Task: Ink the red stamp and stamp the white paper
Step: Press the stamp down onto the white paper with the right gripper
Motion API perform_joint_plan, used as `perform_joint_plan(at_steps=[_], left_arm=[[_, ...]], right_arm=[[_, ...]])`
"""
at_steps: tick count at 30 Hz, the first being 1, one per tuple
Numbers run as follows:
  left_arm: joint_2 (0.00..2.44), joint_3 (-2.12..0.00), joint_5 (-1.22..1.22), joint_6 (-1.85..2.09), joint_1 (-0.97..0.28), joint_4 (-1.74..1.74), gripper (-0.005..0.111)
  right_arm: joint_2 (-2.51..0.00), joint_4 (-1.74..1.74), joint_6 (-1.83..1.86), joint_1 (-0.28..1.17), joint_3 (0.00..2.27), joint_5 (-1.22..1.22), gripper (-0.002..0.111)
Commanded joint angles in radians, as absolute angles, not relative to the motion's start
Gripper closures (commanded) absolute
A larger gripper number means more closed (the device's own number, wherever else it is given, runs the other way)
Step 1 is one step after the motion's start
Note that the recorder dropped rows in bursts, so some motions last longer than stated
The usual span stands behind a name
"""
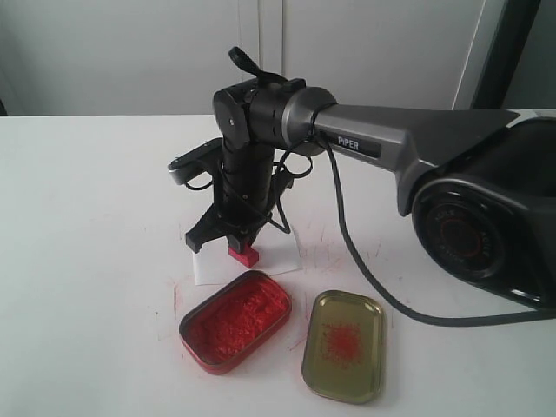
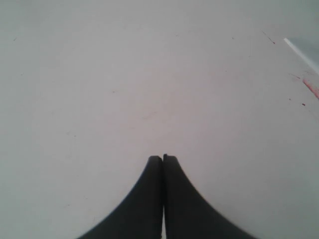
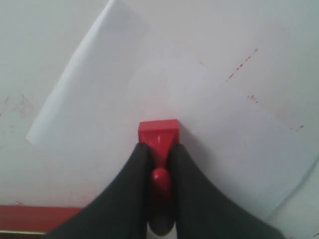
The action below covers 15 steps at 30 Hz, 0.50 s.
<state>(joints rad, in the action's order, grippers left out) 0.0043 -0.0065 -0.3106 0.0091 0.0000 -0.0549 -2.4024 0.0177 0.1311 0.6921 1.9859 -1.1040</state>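
Ink tin (image 1: 236, 321) sitting nearest; red stamp (image 1: 244, 254) standing just behind it, at the white paper (image 1: 208, 268).
Right gripper (image 3: 159, 147) is pinching the stamp's knob, base facing straight down at the sheet, contact unclear; left gripper (image 2: 162, 158), pressed together, is idling over bare table (image 2: 99, 74), farther off.

- The right arm (image 1: 408, 143) reaches in from the right of the exterior view and across its middle. Its wrist (image 1: 261, 109) is bent so the gripper points steeply downward.
- The right gripper (image 1: 241, 236) has both black fingers (image 3: 124, 189) clamped on the knob of the red stamp (image 3: 158, 132).
- The left gripper (image 2: 162, 158) has its dark fingertips pressed flat against each other.
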Motion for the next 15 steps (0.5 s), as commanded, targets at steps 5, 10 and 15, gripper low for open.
perform_joint_plan(at_steps=[5,10,15], left_arm=[[0.0,0.0,-0.307,0.0,0.0,-0.06,0.107],[0.0,0.0,-0.307,0.0,0.0,-0.06,0.107],[0.0,0.0,-0.307,0.0,0.0,-0.06,0.107]], right_arm=[[-2.516,0.026,0.127,0.686,1.942,-1.124,0.108],[-2.502,0.026,0.127,0.686,1.944,-1.124,0.108],[-2.459,0.026,0.127,0.686,1.944,-1.116,0.108]])
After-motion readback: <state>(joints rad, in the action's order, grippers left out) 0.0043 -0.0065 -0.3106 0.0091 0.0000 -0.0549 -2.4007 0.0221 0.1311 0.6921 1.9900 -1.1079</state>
